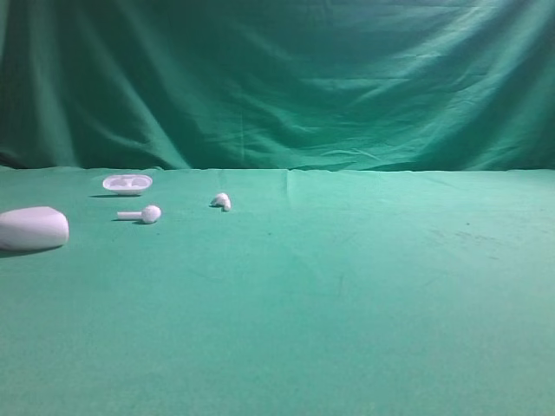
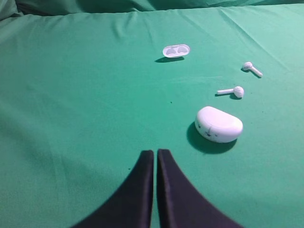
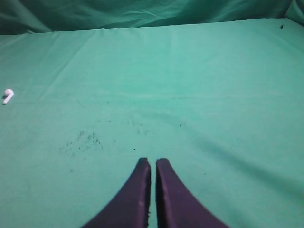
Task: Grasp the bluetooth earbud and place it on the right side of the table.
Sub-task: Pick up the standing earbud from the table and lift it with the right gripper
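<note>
The earbud (image 1: 222, 201) is lying on the green desk (image 1: 347, 295), left of the middle and toward the back, clear of everything else. In the left wrist view it (image 2: 251, 68) is showing at the far right, and in the right wrist view it (image 3: 7, 95) is sitting at the left edge.

To its left a second bud (image 1: 143, 213) with a long stem is lying flat. Behind that, a shallow white tray (image 1: 127, 183) with two hollows is resting near the backdrop. A larger rounded case (image 1: 32, 229) is sitting at the far left edge, near the second bud.

The left tool (image 2: 155, 156) is hovering above bare cloth, its dark fingers pressed together, gripping nothing, the case lying just ahead to its right. The right tool (image 3: 153, 165) is likewise pressed together over bare cloth, well apart from the earbud.
</note>
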Robot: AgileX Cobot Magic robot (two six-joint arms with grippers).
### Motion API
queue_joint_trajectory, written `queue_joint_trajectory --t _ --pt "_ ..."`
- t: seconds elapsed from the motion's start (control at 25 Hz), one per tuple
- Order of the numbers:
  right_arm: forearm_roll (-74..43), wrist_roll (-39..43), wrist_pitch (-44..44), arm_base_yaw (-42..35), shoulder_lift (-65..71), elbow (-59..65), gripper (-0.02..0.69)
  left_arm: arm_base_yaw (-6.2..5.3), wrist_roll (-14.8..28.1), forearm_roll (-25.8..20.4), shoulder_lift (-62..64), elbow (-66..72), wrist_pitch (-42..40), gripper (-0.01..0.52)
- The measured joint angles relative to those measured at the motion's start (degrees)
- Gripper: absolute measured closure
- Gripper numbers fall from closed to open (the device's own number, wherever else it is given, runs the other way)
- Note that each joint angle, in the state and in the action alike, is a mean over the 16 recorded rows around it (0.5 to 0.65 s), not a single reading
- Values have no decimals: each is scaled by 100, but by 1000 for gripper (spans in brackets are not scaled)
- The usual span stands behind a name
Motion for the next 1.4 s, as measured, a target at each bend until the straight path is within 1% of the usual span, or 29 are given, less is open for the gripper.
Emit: queue_joint_trajectory --t 0.84,1.0,1.2,1.4 --pt "7 16 -45 0 0 0 665 0 0 0 0 0 0 514" --pt "135 108 -347 0 0 1 665 0 0 0 0 0 0 514" --pt "353 256 -1042 0 0 -13 665 0 0 0 0 0 0 514" --pt "581 404 -1469 0 141 -297 665 0 0 0 0 0 0 514"
